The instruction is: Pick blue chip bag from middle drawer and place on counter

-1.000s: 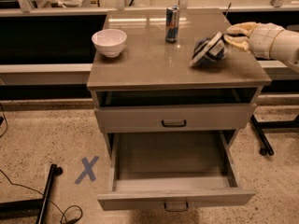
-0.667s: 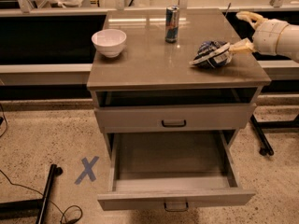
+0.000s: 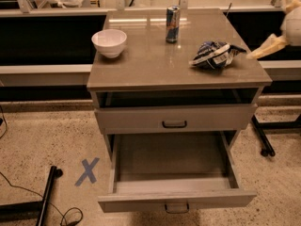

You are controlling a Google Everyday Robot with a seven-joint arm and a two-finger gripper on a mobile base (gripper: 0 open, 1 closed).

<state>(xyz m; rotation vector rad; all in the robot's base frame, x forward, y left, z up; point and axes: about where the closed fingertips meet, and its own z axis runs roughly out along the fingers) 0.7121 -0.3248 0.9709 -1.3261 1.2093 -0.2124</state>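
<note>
The blue chip bag is seen lying on the bench, towards its right side and well inside the edge, while the middle drawer is left pulled out with its tray bare. The gripper is found off the bench's right edge, with the jaws released and spread wide. The lower finger is pointed at the bag but kept apart from it. The placing is judged to be done, and only the retreat appears to remain. It would best be made up and to the right, so that the crinkled foil is not caught by the lower finger and dragged towards the edge. The can and the white bowl are well apart from that path and need not be considered. Compared with the frame a second earlier, where the bag was held tilted in the jaws, it has now been let go and has settled flat. The gripper has since been drawn further right.
</note>
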